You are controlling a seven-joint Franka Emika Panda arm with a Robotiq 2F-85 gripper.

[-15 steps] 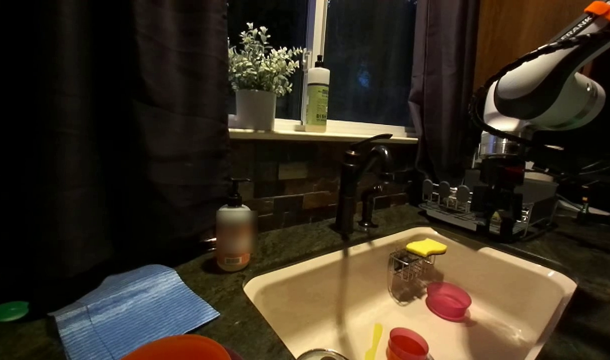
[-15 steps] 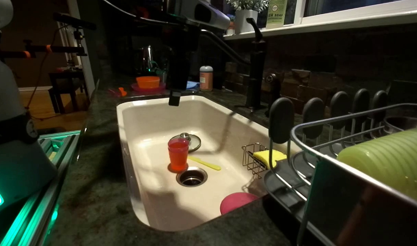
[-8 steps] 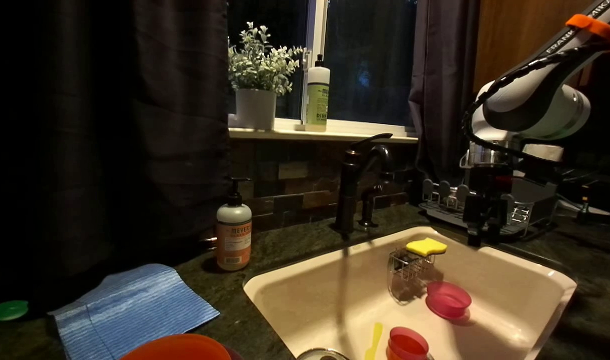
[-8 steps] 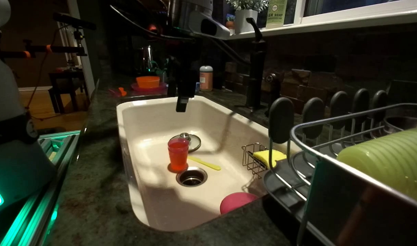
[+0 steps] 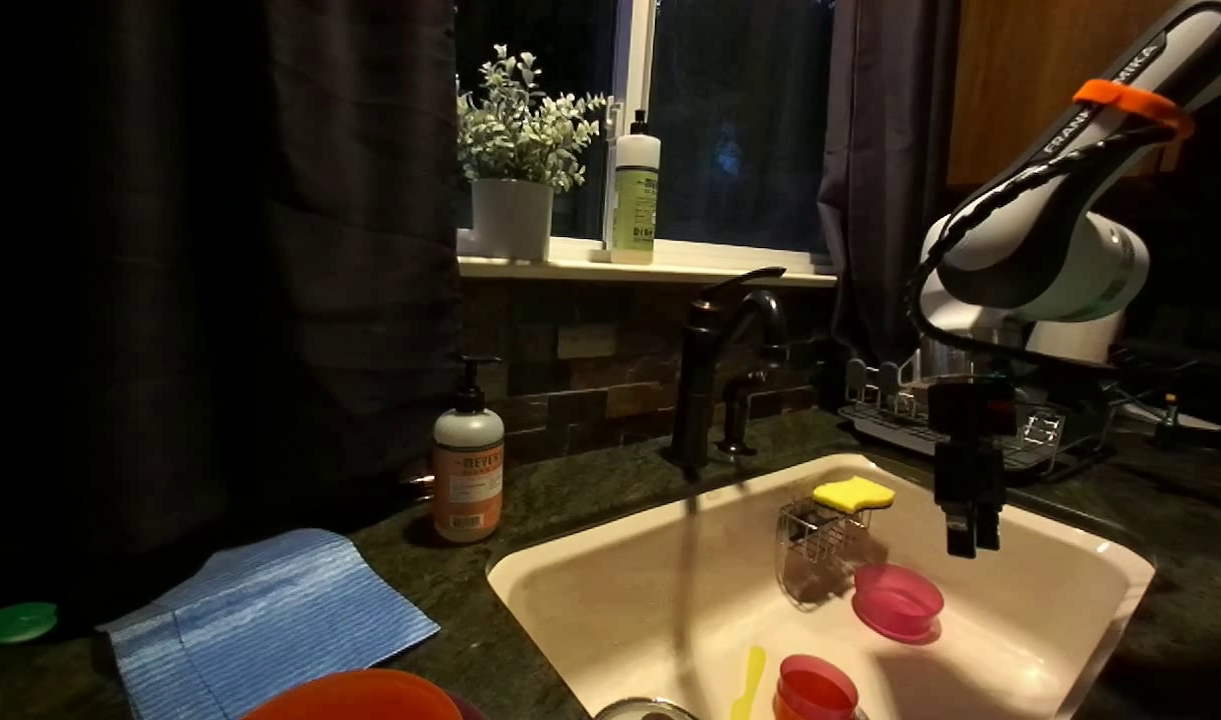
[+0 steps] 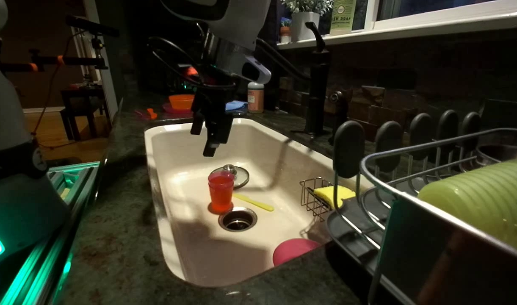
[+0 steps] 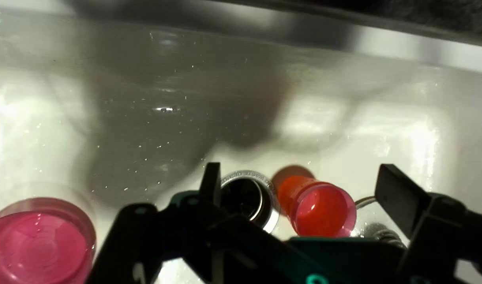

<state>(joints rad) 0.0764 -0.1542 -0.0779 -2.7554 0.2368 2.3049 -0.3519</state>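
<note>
my hand (image 7: 300,187), spread above the sink (image 7: 165,90)
in the wrist view, a red-orange cup (image 7: 323,211) shows between my fingers (image 7: 400,199), beside the drain (image 7: 242,195); a pink bowl (image 7: 39,246) lies left.

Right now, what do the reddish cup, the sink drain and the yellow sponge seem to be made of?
Reddish cup: probably plastic, glossy and translucent; light shows through its walls.
Sink drain: likely metal, smooth; it gleams silvery around its dark opening.
Yellow sponge: likely foam, matte; no glint shows, though any pores are too small to make out.
</note>
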